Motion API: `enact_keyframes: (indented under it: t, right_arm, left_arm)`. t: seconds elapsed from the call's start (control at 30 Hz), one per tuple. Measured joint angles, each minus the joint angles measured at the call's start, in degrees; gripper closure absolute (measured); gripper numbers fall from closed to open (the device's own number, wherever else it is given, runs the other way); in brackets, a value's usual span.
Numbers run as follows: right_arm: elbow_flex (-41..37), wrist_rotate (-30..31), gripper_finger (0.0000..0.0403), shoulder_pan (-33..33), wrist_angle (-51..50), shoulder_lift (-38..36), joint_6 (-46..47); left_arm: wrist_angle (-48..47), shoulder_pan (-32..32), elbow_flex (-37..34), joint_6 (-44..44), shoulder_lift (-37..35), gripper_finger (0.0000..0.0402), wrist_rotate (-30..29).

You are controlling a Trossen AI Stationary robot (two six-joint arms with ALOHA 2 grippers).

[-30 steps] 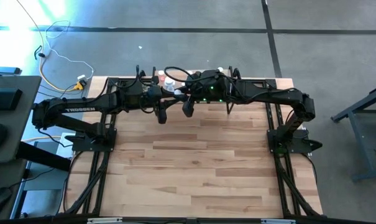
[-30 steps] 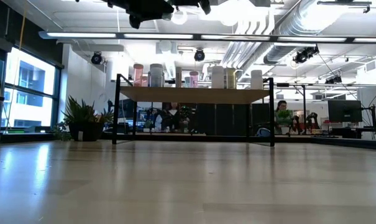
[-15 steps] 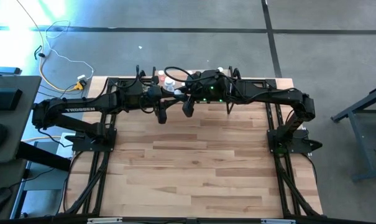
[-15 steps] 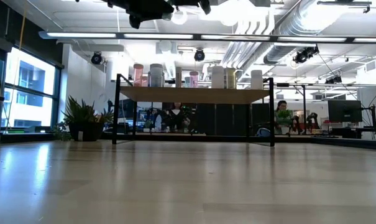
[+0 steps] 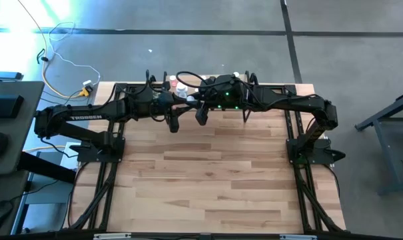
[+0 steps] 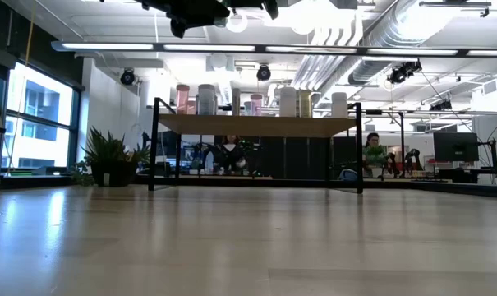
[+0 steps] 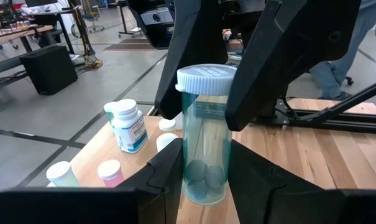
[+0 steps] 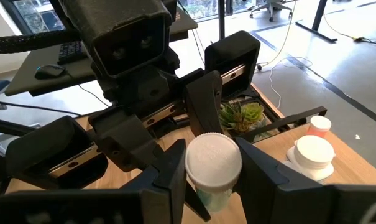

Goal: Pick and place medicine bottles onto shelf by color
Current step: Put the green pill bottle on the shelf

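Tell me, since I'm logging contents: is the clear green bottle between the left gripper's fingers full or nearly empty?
Nearly empty: the clear green bottle in the left gripper shows only a few pills at its bottom, white cap on.

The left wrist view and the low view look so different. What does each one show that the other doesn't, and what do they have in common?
Only the left wrist view shows the left gripper holding a clear green bottle with a white cap and pills inside, the right arm's fingers just behind it, and a white labelled bottle close up.

Only the low view shows the shelf's black legs, the row of bottles from the side, a plant, and a person in the room behind.

Both show the shelf and medicine bottles standing on it.
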Motion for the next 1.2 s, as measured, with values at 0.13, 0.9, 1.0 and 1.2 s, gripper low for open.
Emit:
enact_keyframes:
  t: [0.13,0.9,1.0,1.2]
  right_arm:
    - [0.0,0.1,0.0304,0.0,-0.23,0.0,0.07]
    - [0.11,3.58,0.0304,-2.96,-3.78,-2.29,-0.03]
    - [0.11,3.56,0.0304,-4.21,-4.96,-2.94,-0.07]
    - [0.11,3.54,0.0304,-6.7,-7.27,-4.06,-1.8]
  left_arm:
    - [-0.37,-0.02,0.0,0.0,0.0,0.0292,-0.19]
    - [-1.7,0.04,0.0,1.03,0.0,0.0165,-5.31]
    - [-1.7,0.04,0.0,1.04,0.0,0.0167,-6.76]
    - [-1.35,0.09,0.0,3.67,0.0,0.0168,-11.69]
